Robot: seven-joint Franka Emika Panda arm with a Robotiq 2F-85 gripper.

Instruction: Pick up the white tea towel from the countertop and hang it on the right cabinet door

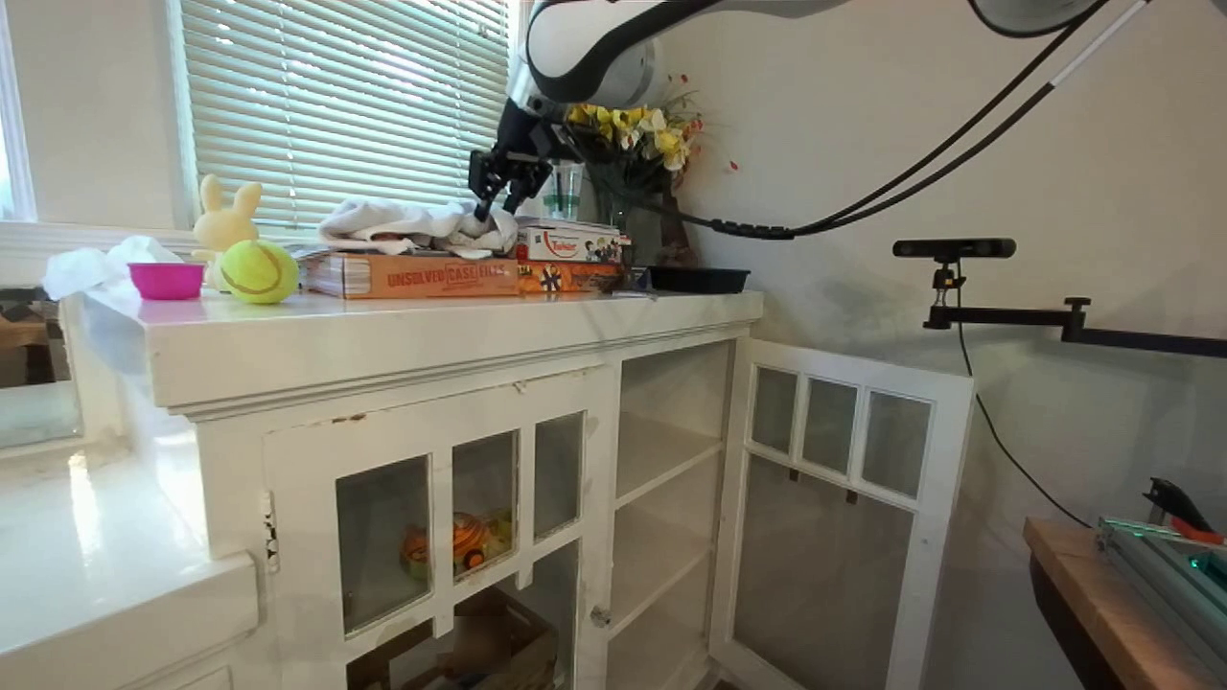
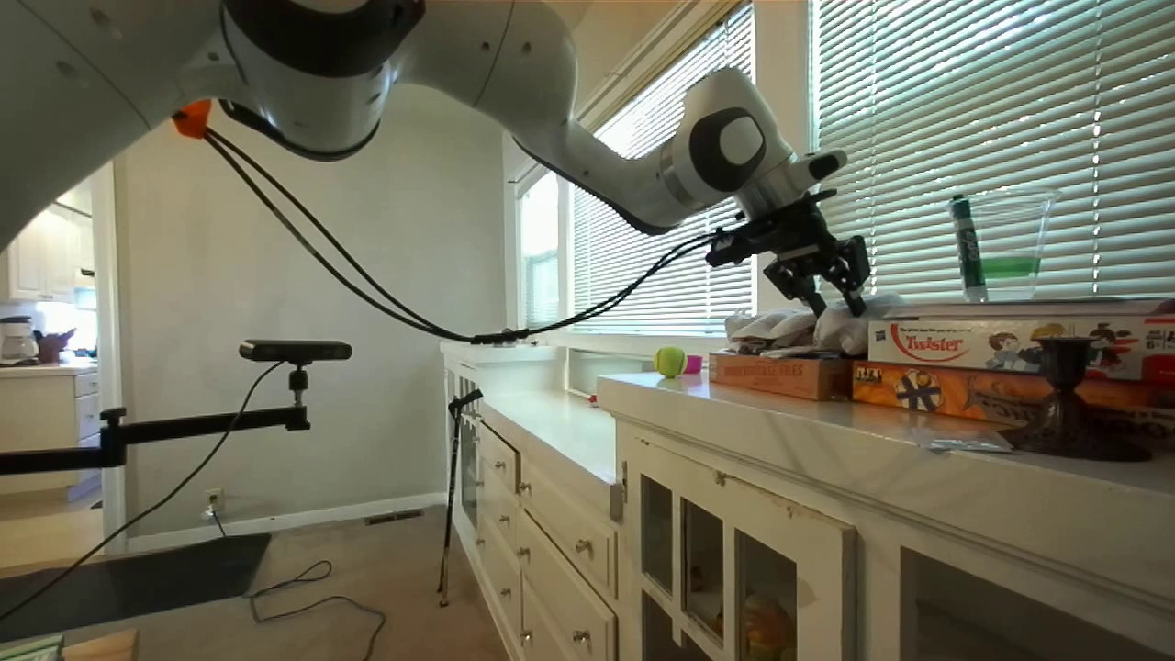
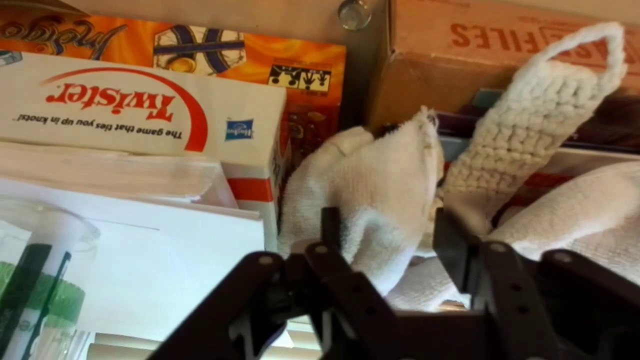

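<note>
Behind the jaws, part-hidden towel (image 3: 382,195)

A black gripper (image 1: 497,209) stands out against a white towel (image 1: 422,225) in an exterior view, with a cream crocheted tab (image 3: 520,125) showing in the wrist view. Near the left front corner of the white countertop (image 1: 383,331), a hot-pink bowl (image 1: 165,281) neighbors a yellow-green ball (image 1: 259,271) with a darker curved seam. Behind the front edge, an orange Case Files box (image 1: 431,278) bears red lettering beside a red-and-white Twister box (image 1: 572,244) and an orange-patterned box (image 1: 578,278); a black tray (image 1: 697,280) darkens the right edge.
</note>
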